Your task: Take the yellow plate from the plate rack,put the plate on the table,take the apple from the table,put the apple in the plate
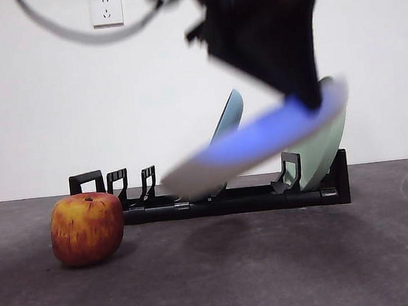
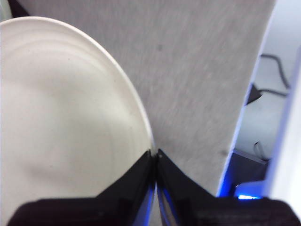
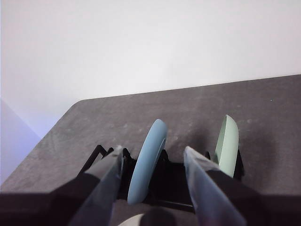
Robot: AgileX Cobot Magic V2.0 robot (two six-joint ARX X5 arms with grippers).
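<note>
The yellow plate — cream, blurred — is held tilted in the air in front of the plate rack. The apple — red, yellow-streaked — is set on the counter beside the rack's end.

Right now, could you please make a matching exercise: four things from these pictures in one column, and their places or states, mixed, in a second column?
Things:
1. yellow plate
2. apple
3. light blue plate
4. right gripper

States:
A. standing in the plate rack
B. open, above the rack
C. on the table, left of the rack
D. tilted in the air, held by the left gripper

Pairs: 1-D, 2-C, 3-A, 4-B
</note>
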